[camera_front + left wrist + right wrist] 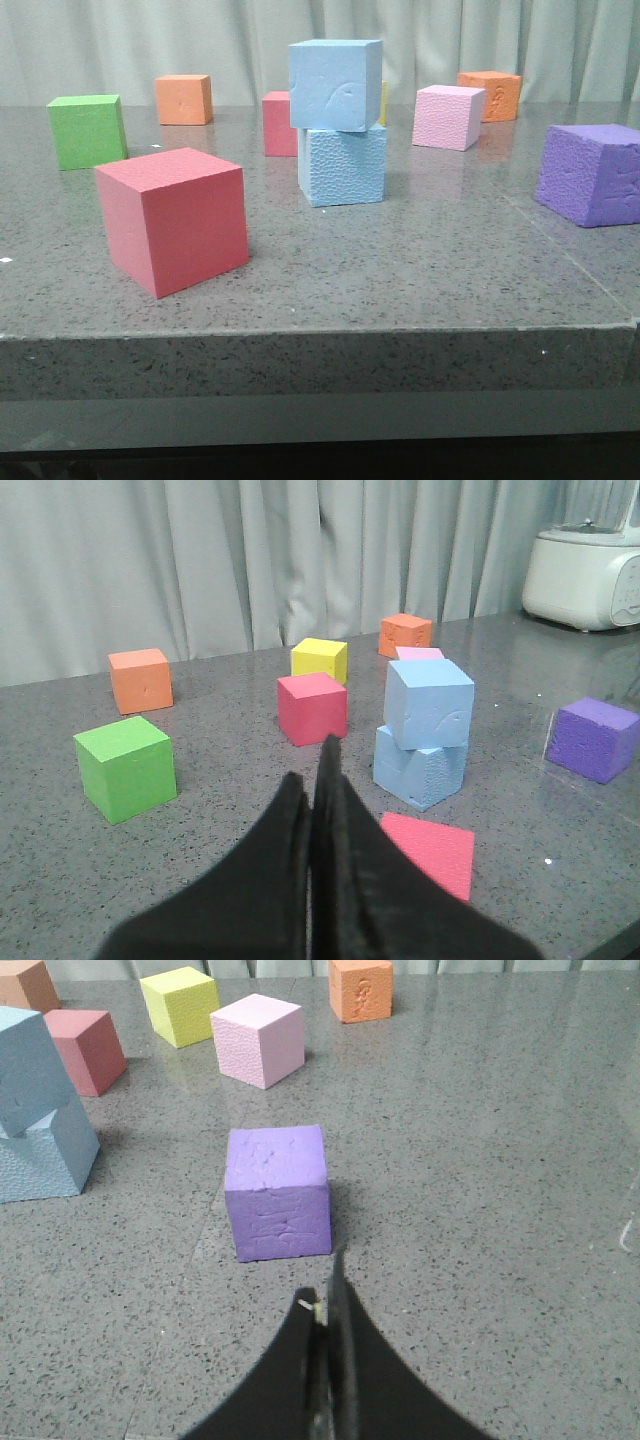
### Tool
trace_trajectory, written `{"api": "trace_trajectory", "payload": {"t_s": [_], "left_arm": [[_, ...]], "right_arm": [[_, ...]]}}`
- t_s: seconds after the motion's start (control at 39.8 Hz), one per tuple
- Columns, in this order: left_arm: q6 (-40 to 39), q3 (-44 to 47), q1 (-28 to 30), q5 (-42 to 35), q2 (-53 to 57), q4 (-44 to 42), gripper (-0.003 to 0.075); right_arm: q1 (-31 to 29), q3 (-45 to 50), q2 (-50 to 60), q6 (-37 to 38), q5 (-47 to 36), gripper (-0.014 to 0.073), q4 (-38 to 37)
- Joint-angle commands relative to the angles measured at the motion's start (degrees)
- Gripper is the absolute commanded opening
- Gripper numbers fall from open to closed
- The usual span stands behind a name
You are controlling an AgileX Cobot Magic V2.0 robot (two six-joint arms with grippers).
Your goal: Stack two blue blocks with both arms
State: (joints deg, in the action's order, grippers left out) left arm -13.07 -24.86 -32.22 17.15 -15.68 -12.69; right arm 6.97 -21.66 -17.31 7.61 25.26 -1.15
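Looking across the speckled grey stone table [420, 270], we see a scatter of foam cubes with square edges and matte faces. Near the middle stand the two blue blocks, already stacked: the pebbly blue block [343, 165] sits on the table, its front face densely dimpled, and the smoother blue block [335, 85] rests directly on top of it, turned slightly so its corners overhang, with a pale curved scuff on its front face. From the left wrist view we see the same stack, the smoother blue block [428, 703] set askew on the pebbly blue block [420, 768]. Closest to the front edge lies a large red cube [173, 218] with a finely grained surface, and a smaller red cube [279, 123] stands just behind the stack. A green cube [88, 130] and an orange cube [184, 99] lie to the left, a pink cube [449, 116] and a second orange cube [491, 95] to the right, and a yellow cube [320, 660] behind the stack. A purple cube [590, 174] with a rough, creased face sits well apart on the right. Our left gripper [318, 775] has its dark tapered fingers pressed together and grasps nothing; our right gripper [325, 1295] is likewise clenched on nothing, just short of the purple cube. A pale curtain [200, 40] hangs behind the table.
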Motion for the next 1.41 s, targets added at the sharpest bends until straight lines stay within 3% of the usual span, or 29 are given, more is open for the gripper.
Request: {"api": "trace_trajectory", "payload": {"t_s": [0.0,0.23,0.35,0.4,1.01,1.38], "left_arm": [[-0.58,-1.64,0.08,-4.88,-0.49,0.23,-0.002],[0.71,-1.24,0.08,-4.88,-0.37,0.13,-0.002],[11.96,-0.28,1.22,-5.28,0.01,8.29,-0.002],[12.75,0.49,2.34,-6.15,0.53,9.44,-0.002],[12.75,19.79,30.8,-9.34,17.3,13.69,-0.002],[12.75,25.32,33.86,-12.34,17.06,13.78,-0.002]], "right_arm": [[-0.1,-1.37,-0.42,-0.36,-4.27,-0.0066,-0.57],[-0.1,-1.37,-0.42,-0.36,-4.27,-0.0066,-0.57],[-0.1,-1.37,-0.42,-0.36,-4.27,-0.0066,-0.57],[-0.1,-1.37,-0.42,-0.36,-4.27,-0.0066,-0.57],[-0.1,-1.37,-0.42,-0.36,-4.27,-0.0066,-0.57],[-0.1,-1.37,-0.42,-0.36,-4.27,-0.0066,-0.57]]}}
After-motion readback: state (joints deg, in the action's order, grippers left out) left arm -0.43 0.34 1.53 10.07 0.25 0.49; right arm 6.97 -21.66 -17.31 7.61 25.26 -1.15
